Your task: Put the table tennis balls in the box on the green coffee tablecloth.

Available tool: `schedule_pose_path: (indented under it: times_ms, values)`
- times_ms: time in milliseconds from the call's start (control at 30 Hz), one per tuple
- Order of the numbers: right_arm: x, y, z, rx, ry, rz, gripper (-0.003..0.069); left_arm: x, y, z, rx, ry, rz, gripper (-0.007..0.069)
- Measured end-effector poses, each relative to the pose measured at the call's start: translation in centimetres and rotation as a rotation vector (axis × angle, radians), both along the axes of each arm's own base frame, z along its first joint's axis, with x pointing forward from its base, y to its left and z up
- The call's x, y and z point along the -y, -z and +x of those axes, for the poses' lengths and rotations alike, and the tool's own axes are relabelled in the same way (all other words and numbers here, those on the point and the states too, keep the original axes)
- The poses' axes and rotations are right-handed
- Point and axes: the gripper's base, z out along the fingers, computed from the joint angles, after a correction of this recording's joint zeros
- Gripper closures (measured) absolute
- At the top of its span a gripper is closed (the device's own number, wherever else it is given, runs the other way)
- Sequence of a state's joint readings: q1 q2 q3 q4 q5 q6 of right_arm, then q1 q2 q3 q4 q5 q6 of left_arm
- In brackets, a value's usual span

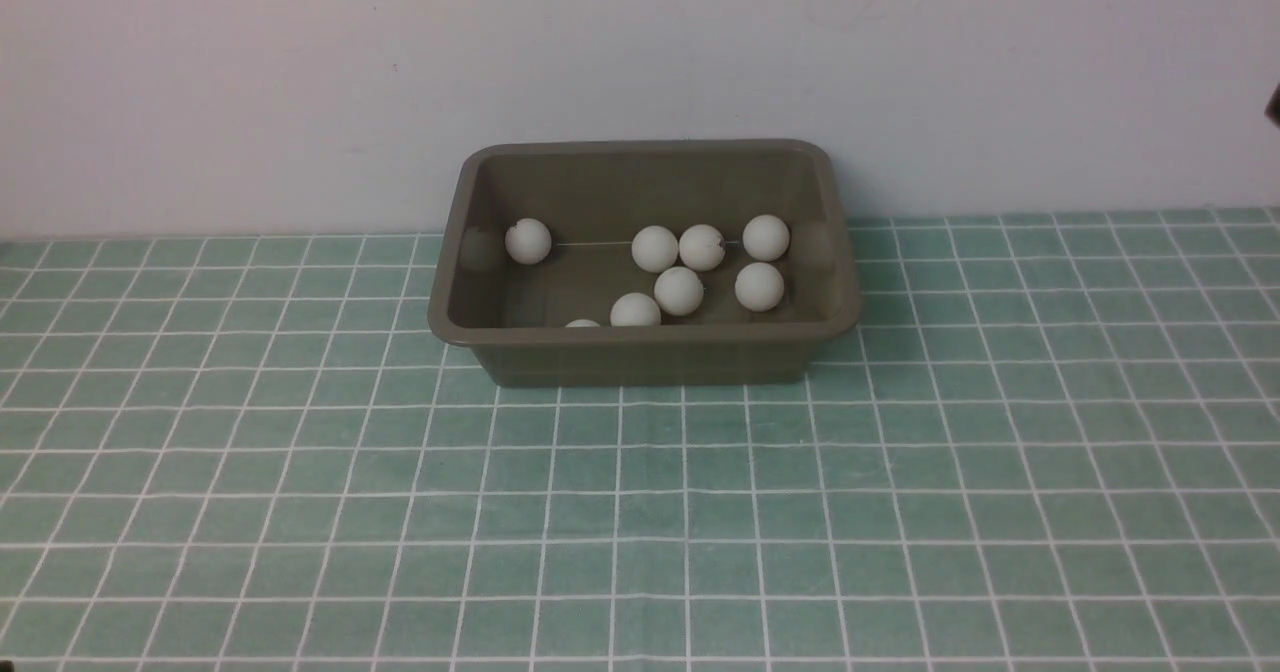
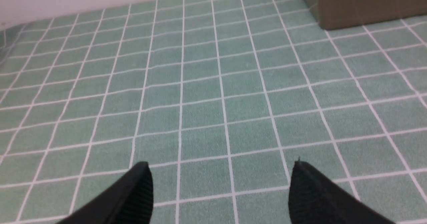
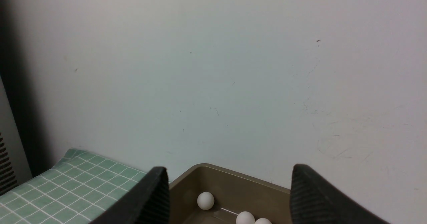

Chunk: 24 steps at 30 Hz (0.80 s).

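Front view: olive-brown box sits on the green checked tablecloth, against the white wall. Eight table tennis balls lie inside it: one alone near the box's left wall, six clustered toward its right half, one only just showing above the near rim. No ball visible on the cloth around the box. Only dark gripper tips just show here, at the right edge and bottom-left corner.

Left wrist view: left gripper hangs over bare cloth, fingers spread wide, nothing between them, no contact with the cloth that I can confirm. A corner of the box shows well beyond the fingertips.

Right wrist view: right gripper is high up and off to the right of the box, aimed toward the wall. Fingers apart, empty; three balls sit on the box floor between and below them.

Judgement: task looks complete, all counted balls contained. Risk from here: the right arm is well away from the box, so only a low withdrawal could clip the flared rim, shift the light tub and set balls rolling.
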<state>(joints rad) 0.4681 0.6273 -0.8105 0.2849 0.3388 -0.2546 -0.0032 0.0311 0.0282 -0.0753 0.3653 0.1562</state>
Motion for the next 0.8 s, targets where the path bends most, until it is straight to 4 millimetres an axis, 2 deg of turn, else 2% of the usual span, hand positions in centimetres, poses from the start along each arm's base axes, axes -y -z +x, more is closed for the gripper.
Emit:
schedule_pose_path:
  times_ms: [800]
  values:
    - [0.00,0.00,0.00,0.000,0.000,0.000,0.0216,0.01,-0.16,-0.23,0.030,-0.008,-0.027,0.0132]
